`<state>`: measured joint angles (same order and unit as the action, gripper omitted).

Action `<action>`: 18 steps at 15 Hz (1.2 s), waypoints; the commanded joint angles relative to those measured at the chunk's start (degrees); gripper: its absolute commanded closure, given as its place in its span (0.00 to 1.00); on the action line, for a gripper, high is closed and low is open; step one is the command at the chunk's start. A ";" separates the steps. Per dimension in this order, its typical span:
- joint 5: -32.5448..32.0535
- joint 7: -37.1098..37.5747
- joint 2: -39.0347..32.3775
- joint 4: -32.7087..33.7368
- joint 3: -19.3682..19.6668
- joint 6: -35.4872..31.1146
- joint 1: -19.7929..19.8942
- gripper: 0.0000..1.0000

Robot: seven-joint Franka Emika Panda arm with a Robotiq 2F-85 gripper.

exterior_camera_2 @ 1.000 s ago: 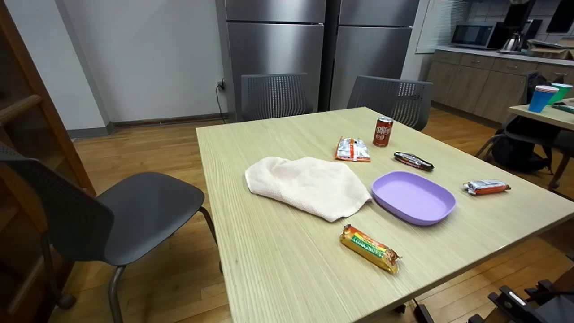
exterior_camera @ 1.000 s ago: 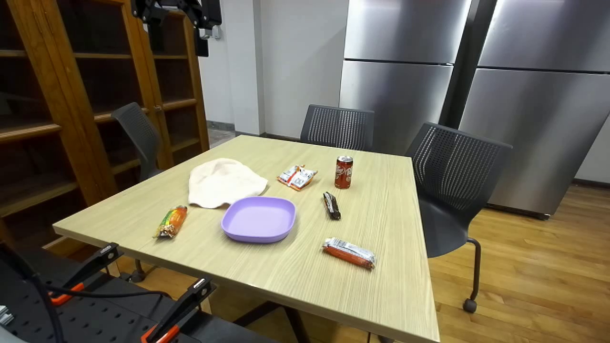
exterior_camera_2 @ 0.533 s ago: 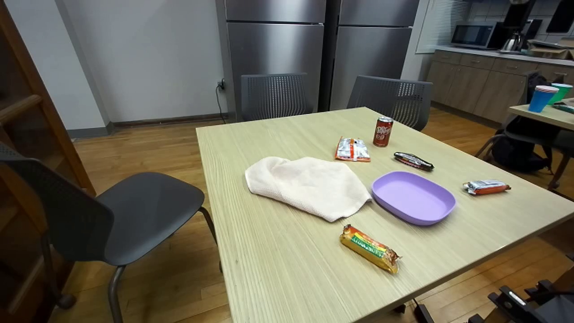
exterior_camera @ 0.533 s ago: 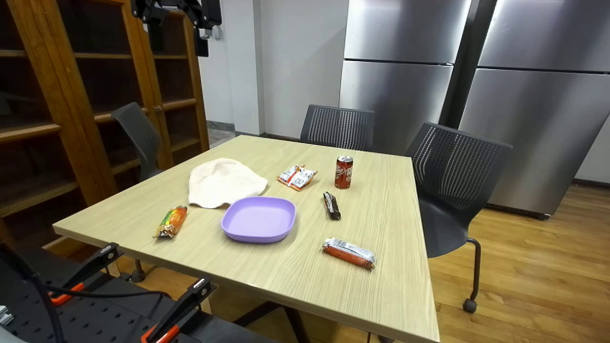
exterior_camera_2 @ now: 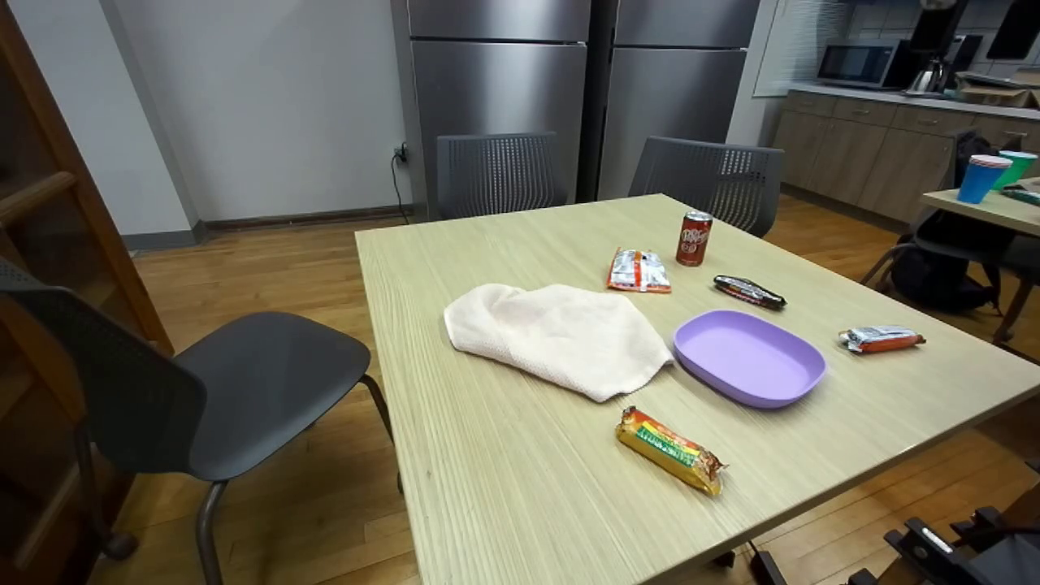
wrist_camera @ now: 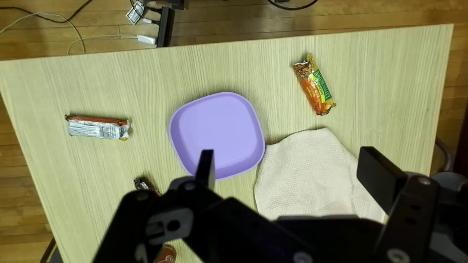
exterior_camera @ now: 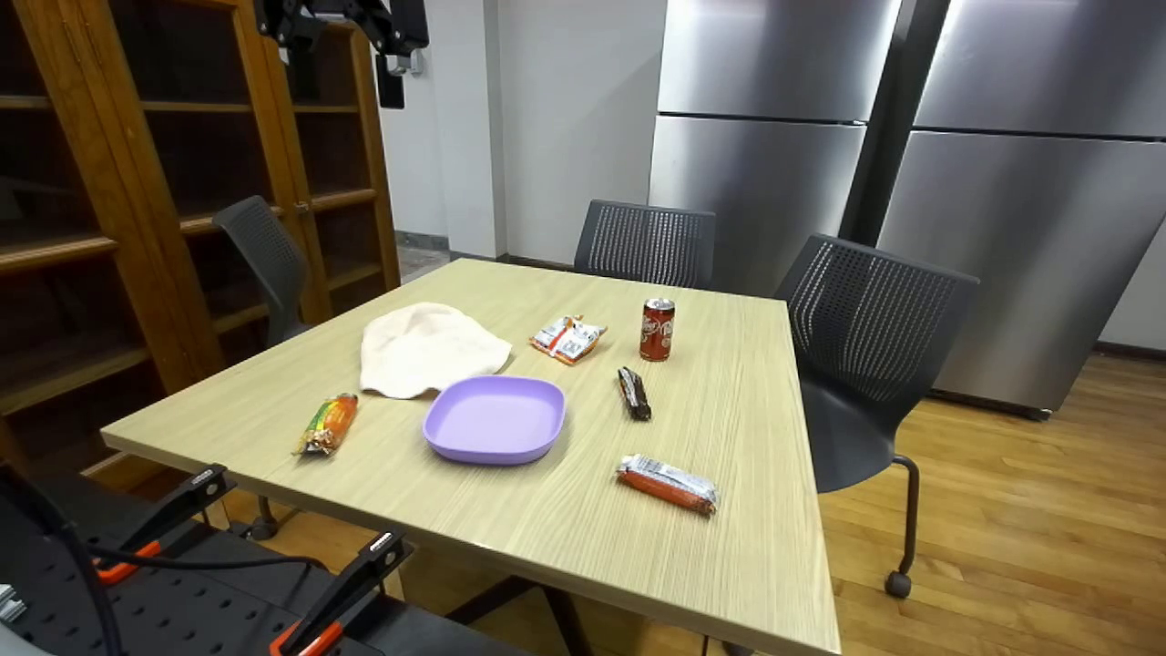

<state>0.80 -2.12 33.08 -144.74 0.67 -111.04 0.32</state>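
My gripper (wrist_camera: 287,157) is open and empty, high above the table. It also hangs at the top of an exterior view (exterior_camera: 344,68), and its two dark fingers show at the top right of an exterior view (exterior_camera_2: 975,31). In the wrist view the cream cloth (wrist_camera: 303,175) lies below, between the fingers. A lilac plate (wrist_camera: 219,128), empty, lies against the cloth's edge, partly behind one finger. A yellow-orange granola bar (wrist_camera: 315,86) lies beyond the cloth. A silver-red bar (wrist_camera: 97,127) lies on the plate's other side. A dark-wrapped bar (wrist_camera: 146,184) is partly hidden by the gripper.
A red soda can (exterior_camera: 657,330) stands upright on the table (exterior_camera: 729,547), near a white-orange snack packet (exterior_camera: 567,339). Dark chairs (exterior_camera: 874,364) surround the table. Black clamps (exterior_camera: 346,588) grip the robot's black stand. A wooden cabinet (exterior_camera: 196,182) and steel fridges (exterior_camera: 756,164) stand behind.
The gripper has shifted very slightly, to the right in one exterior view and to the left in the other. The things on the table have not moved.
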 commanded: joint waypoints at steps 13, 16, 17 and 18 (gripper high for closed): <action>-8.02 -9.65 -13.89 0.06 5.87 -20.85 2.25 0.00; -8.83 -10.34 -17.96 0.29 6.76 -25.43 3.33 0.00; -8.95 -10.33 -19.58 0.44 7.03 -26.90 3.63 0.00; -8.90 -10.41 -21.08 0.67 7.27 -28.12 3.90 0.00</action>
<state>-6.82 -11.43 16.32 -145.27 7.79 -135.69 2.80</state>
